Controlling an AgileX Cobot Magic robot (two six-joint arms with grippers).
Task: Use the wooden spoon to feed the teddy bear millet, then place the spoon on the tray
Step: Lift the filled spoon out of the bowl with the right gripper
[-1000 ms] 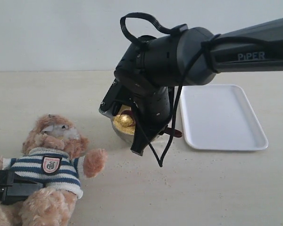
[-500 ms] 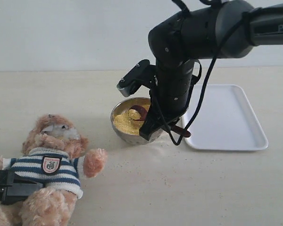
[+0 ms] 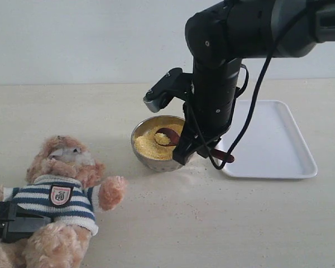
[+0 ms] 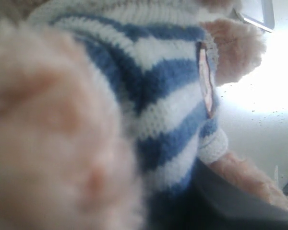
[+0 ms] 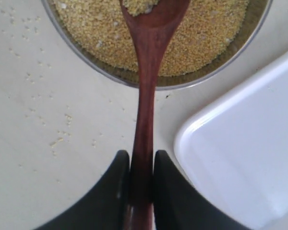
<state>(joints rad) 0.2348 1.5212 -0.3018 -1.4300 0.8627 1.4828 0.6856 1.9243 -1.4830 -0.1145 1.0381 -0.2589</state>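
Over bowl (image 3: pixel 151 163) of millet (image 3: pixel 147 147), wooden spoon (image 3: pixel 167 135), loaded

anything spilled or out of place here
Yes: spilled grains lie scattered on the table beside the metal bowl, outside the millet heap. Nothing else looks odd.

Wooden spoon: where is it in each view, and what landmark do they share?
Exterior view: wooden spoon at centre, scoop over the metal bowl, handle end toward the tray.
Left wrist view: not in it; the teddy bear fills the picture.
Right wrist view: up the middle, handle clamped in the right gripper.
Shared landmark: the bowl, exterior and right wrist views only.
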